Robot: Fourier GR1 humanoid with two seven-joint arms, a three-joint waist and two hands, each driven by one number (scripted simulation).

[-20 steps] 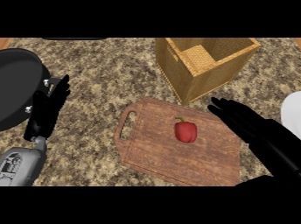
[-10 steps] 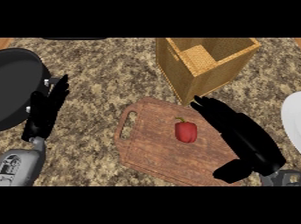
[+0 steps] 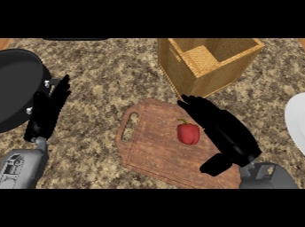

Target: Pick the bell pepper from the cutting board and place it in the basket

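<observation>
I see right hand (image 3: 222, 131) spread flat just right of bell pepper (image 3: 188, 133) on cutting board (image 3: 148, 150); left hand (image 3: 47, 111) straight-fingered, far left; basket (image 3: 207, 62) beyond board.

A small red bell pepper (image 3: 188, 133) with a short green stem pointing up toward the far side lies on my wooden cutting board (image 3: 152, 150), a little right of the board's middle. The board is brown, with rounded corners and a handle slot at its left end, and it lies flat on the speckled bench, turned at a slant. Just beyond the board's far right corner stands the basket (image 3: 201, 66), a tall, square, tan woven one, open at the top.
</observation>
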